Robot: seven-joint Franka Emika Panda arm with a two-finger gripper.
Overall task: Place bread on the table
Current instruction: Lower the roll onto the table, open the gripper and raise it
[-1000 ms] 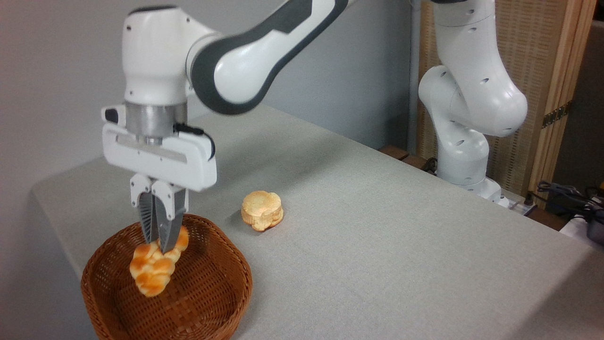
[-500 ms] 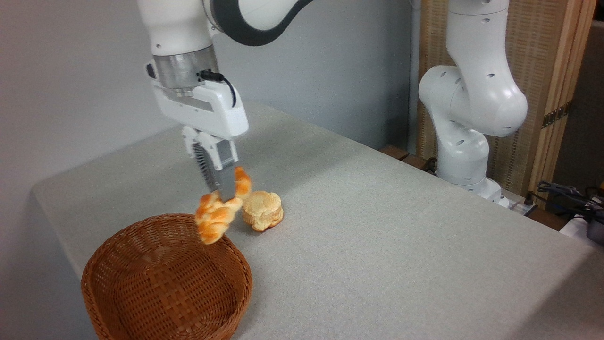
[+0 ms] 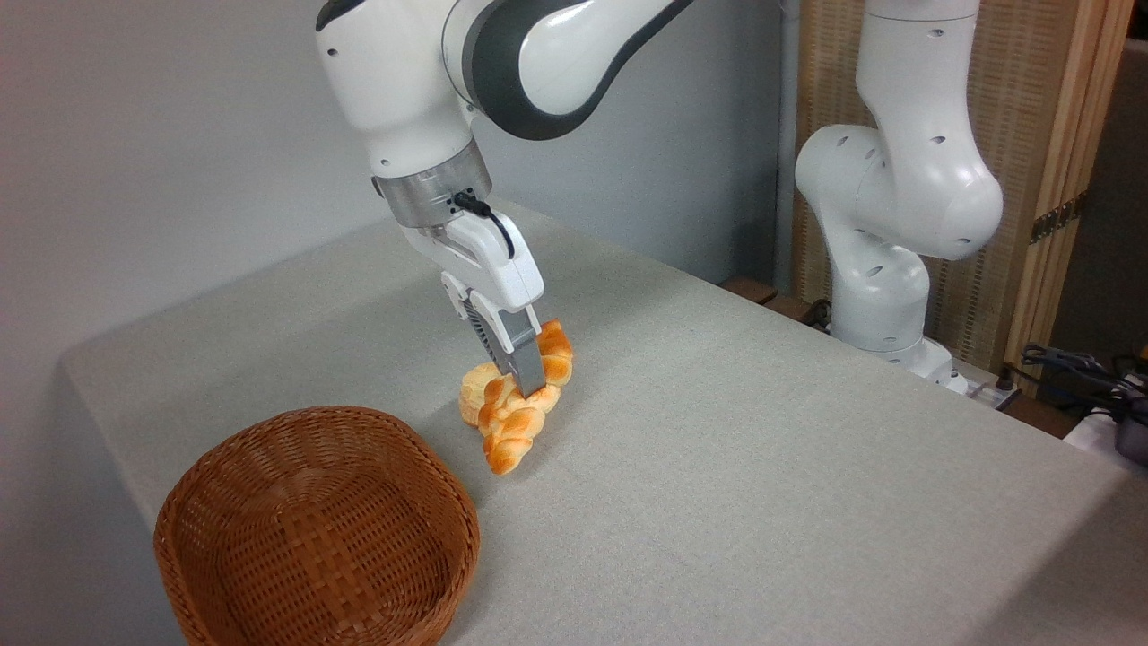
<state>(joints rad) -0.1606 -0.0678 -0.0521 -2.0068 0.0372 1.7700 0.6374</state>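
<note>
The bread (image 3: 520, 408) hangs tilted in the jaws of the gripper (image 3: 529, 381), which are clamped across its middle, so its knobbly lower end points down and to the left, very close to the grey-green cloth of the counter (image 3: 762, 467); I cannot tell if this end already touches the cloth. Just behind the bread, partly hidden by it, lies a small round bun (image 3: 473, 395), and the two look touching or almost touching. This is the main risk, I think: if the jaws let go here, the bread may fall against the bun and push it or come to rest leaning on it. Because it is held at a slant, it may also tip over and roll a little when released. The empty wicker basket (image 3: 314, 529) stands nearer and to the left, apart from the bread, so falling back into it seems unlikely.
</note>
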